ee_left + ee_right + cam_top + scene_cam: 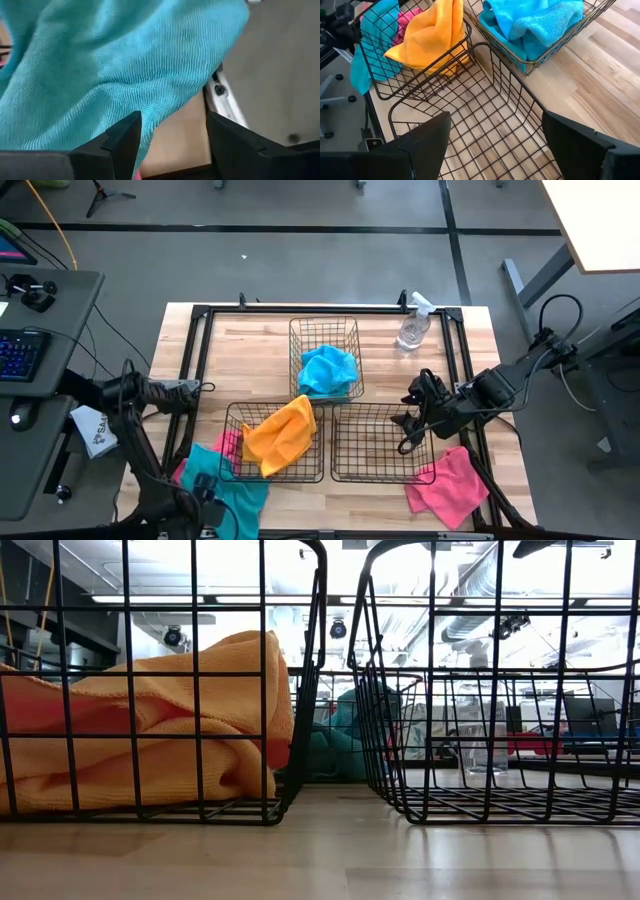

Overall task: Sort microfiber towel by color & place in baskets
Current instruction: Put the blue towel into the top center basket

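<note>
Three wire baskets are seen on the wooden table point(260, 345), set in a triangle. The far basket point(325, 330) holds a bright blue towel point(328, 370). The near left basket point(232, 445) holds an orange towel point(282, 435), which reaches its far rim. The near right basket point(378, 442) holds no towel; its grid floor shows bare in the right wrist view.

A teal towel point(228, 488) lies on the table at the near left corner, against the orange towel's basket, with a pink towel point(226, 444) partly under it and against the basket's left wall. Another pink towel point(448, 485) lies flat beside the near right corner of the empty basket.

The left gripper point(172, 137) is found low over the teal towel, jaws apart, cloth just ahead of the fingers point(125, 140) and not clamped. The right gripper point(412, 420) is held over the right rim of the empty basket, jaws apart, nothing held.

A clear spray bottle point(414, 325) stands at the far right of the table, well apart from the towels
</note>
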Motion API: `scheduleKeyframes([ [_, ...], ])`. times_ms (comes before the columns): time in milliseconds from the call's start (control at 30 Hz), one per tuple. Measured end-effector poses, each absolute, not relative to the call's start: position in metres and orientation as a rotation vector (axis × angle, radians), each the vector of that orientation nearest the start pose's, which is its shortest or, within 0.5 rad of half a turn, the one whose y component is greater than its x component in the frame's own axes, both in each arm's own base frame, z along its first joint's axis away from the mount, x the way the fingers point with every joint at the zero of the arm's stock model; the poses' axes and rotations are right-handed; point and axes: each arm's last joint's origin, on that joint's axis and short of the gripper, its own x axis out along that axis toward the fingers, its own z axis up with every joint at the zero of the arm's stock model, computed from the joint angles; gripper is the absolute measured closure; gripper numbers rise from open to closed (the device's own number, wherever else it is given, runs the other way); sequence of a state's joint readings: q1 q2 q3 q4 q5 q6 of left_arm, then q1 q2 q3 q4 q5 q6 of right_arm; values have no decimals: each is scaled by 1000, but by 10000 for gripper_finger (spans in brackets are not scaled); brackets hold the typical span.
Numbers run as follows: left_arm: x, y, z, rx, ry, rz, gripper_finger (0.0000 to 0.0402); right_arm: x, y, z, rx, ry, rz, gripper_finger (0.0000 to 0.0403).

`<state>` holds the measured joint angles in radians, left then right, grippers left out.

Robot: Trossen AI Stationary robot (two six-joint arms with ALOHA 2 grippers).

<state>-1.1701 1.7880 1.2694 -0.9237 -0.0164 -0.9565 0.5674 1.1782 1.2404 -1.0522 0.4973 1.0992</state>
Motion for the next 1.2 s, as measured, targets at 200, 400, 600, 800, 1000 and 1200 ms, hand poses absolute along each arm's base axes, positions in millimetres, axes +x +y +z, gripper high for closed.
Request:
scheduleKeyframes([
  [200,131,-310,179,204,1503,-289,190,185,102,345,529,763,-392,94],
  [400,133,-312,165,268,1495,-254,190,185,102,345,529,763,-392,94],
  [600,137,-310,163,221,1542,-240,215,185,102,344,527,765,-393,94],
  [800,141,-306,196,18,1593,-289,383,185,101,344,517,771,-395,94],
  [1000,144,-284,279,-271,1463,-392,399,183,101,343,504,783,-401,94],
  [1200,152,-226,387,-601,1085,-438,401,183,100,343,476,785,-392,94],
])
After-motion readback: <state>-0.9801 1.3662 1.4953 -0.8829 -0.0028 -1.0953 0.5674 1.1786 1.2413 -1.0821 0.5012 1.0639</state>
